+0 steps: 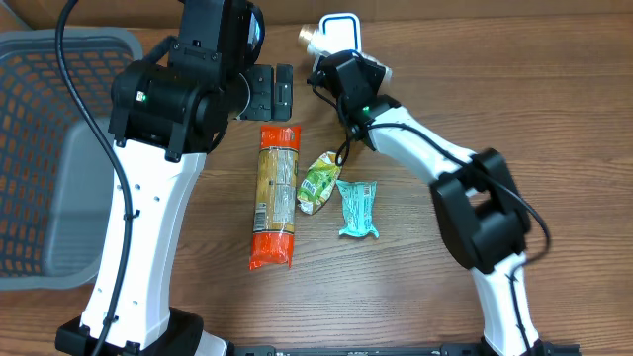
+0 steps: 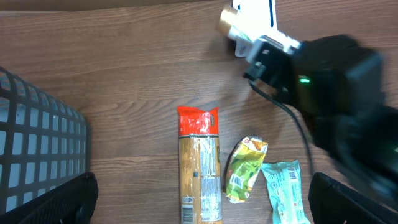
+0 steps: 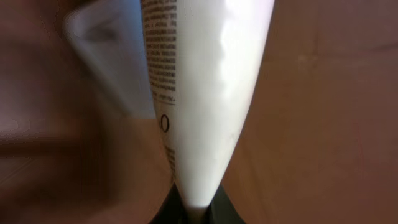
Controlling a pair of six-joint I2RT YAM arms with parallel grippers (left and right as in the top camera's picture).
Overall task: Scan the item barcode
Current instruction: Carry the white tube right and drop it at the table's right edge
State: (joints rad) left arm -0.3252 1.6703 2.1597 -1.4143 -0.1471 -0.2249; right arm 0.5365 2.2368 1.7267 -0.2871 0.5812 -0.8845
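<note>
A white tube [image 1: 336,30] with a gold cap is held up above the table near the far edge, and my right gripper [image 1: 330,59] is shut on its flat end. In the right wrist view the tube [image 3: 205,93] tapers down into the jaws of the right gripper [image 3: 194,210]; small print shows on it, but no barcode. The left wrist view shows the same tube [image 2: 254,17] at the top. My left gripper [image 1: 269,91] hangs open above the table, its fingers [image 2: 62,199] far apart, over a long orange pasta pack [image 1: 276,196] with a barcode [image 2: 187,214].
A green packet [image 1: 318,182] and a teal packet [image 1: 357,208] lie right of the pasta pack. A grey mesh basket [image 1: 40,44] fills the left side of the table, and its wall [image 2: 37,143] shows in the left wrist view.
</note>
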